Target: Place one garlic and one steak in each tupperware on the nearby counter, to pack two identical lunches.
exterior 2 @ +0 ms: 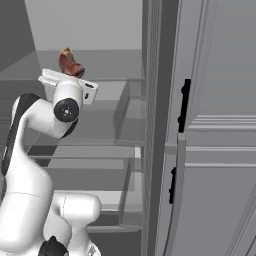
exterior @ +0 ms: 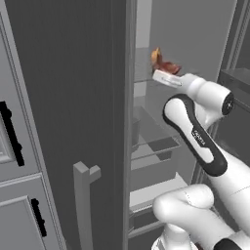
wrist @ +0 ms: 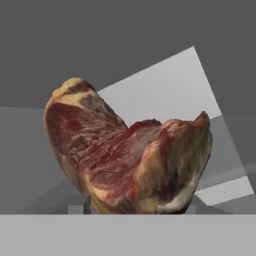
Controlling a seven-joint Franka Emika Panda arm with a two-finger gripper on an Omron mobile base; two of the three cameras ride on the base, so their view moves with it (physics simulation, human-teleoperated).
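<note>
inside the open fridge [exterior: 146, 127], the gripper [wrist: 137, 210] clasps a steak [wrist: 125, 160].

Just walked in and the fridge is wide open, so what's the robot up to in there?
The arm is reaching into the open fridge, its gripper up at an upper shelf. A steak sits at the gripper's tips and stands tilted up, apparently gripped, though the fingertips are mostly hidden behind the meat. In the right base view the steak shows just above the hand.
</note>
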